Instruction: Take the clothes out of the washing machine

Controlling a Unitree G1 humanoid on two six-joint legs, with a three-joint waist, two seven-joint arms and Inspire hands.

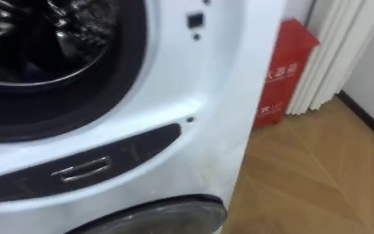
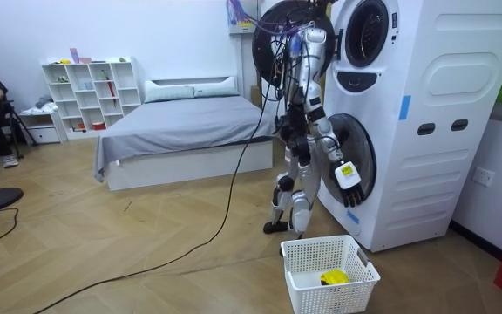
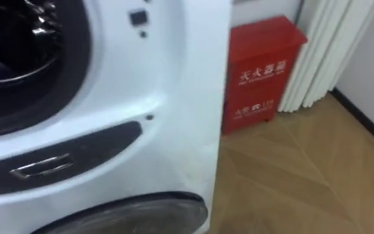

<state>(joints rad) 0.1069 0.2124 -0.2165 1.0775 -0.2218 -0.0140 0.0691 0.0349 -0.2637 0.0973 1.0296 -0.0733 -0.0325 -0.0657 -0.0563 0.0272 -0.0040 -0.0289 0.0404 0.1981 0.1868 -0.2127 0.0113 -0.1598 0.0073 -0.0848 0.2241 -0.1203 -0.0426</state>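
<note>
- Step: reach-in stage, by est. Robot stands at the front of the stacked washing machine (image 2: pixel 425 131). The upper door (image 2: pixel 277 44) is open.
- Left hand (image 2: pixel 318 38): hidden behind the body. Fingers not visible, cannot tell.
- Right hand (image 2: pixel 350 192): hangs in front of the lower porthole, fingers slack and pointing down, holding nothing.
- Upper drum (image 1: pixel 37 39): dark inside w/ shiny metal. No garment made out. Clothes presumably in there, can't confirm.
- Lower porthole (image 1: pixel 167 218): shut, contents not visible.
- Laundry basket (image 2: pixel 296 253): white, on the floor near the robot's feet, before the machine. Holds 1 yellow item (image 2: pixel 334 277), type unclear.
- Next move, est.: reach in, close fingers round cloth in the drum, draw it clear of the door seal, then lower it to the basket.
</note>
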